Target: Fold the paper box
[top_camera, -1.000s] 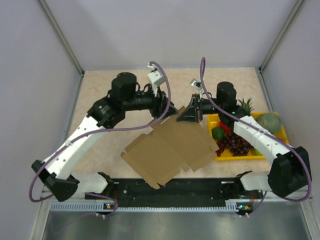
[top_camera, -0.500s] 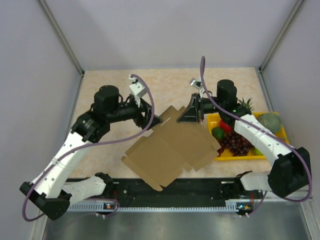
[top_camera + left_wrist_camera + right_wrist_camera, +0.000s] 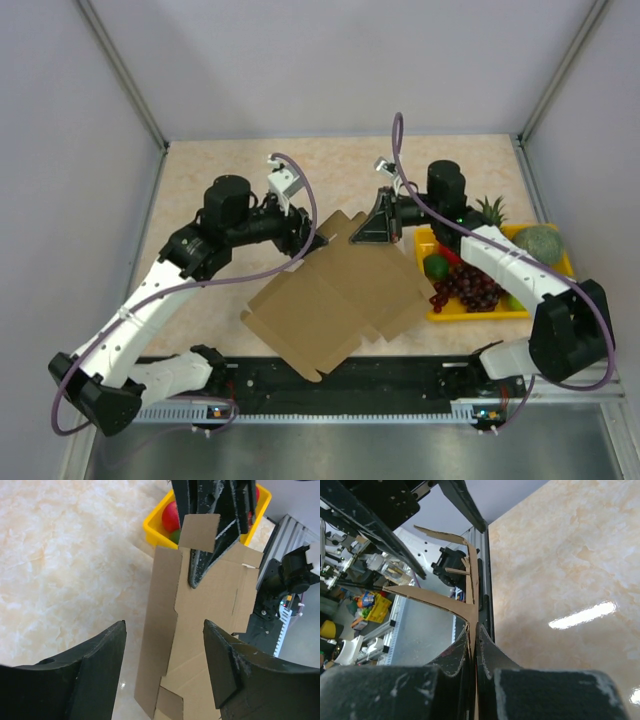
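Observation:
The paper box (image 3: 335, 290) is a flat brown die-cut sheet. Its near part lies on the table and its far edge is raised. My right gripper (image 3: 366, 232) is shut on that far edge. In the right wrist view the right gripper (image 3: 474, 627) pinches the thin cardboard (image 3: 445, 600) edge-on. My left gripper (image 3: 312, 240) hovers open just left of the sheet's far corner and touches nothing. The left wrist view shows the left gripper (image 3: 164, 625) with its fingers wide apart above the sheet (image 3: 200, 610). The right gripper's fingers (image 3: 210, 555) clamp the far flap there.
A yellow fruit tray (image 3: 480, 316) stands right of the sheet, with grapes (image 3: 465, 287), a lime (image 3: 436, 266) and a melon (image 3: 538, 243) in it. Its corner (image 3: 152, 527) shows in the left wrist view. Grey walls enclose the marble tabletop (image 3: 230, 170).
My left gripper opened, let go of the sheet's far corner and drew back left, then edged slightly toward it. The right gripper, still shut on the sheet, shifted a little left.

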You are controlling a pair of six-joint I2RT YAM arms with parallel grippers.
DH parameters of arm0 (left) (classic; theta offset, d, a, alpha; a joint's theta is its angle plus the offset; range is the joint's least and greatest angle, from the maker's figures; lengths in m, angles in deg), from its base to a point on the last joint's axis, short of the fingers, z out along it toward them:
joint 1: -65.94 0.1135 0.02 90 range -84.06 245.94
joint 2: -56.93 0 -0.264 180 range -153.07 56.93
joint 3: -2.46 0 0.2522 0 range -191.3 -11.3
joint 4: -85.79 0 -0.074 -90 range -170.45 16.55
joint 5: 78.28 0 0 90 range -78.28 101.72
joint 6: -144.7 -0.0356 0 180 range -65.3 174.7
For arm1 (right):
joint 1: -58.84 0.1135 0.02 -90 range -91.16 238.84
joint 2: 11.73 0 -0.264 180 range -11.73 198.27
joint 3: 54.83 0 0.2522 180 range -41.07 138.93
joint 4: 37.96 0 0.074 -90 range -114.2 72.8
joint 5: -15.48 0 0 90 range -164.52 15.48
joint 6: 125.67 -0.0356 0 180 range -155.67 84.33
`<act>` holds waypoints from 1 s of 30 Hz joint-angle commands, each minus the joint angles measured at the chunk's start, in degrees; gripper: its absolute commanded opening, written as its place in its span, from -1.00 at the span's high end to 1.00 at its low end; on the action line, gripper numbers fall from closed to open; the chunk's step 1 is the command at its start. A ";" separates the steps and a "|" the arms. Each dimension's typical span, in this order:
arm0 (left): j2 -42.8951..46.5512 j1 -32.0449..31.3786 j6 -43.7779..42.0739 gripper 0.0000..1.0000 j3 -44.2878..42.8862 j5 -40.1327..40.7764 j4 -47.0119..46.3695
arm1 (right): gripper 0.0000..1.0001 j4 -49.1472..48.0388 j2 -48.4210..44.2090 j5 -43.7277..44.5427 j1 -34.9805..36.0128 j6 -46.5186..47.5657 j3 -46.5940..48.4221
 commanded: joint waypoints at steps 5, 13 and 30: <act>-3.56 0.08 2.08 -0.03 5.18 3.14 -12.37 | 1.00 7.41 2.20 0.57 0.54 7.87 3.85; -2.34 0.08 0.41 1.00 9.40 6.74 -18.98 | 0.72 17.16 2.73 8.11 0.63 13.75 5.69; -2.77 1.22 0.14 1.00 16.44 9.90 -27.68 | 0.65 27.45 -2.10 25.96 0.18 21.05 4.11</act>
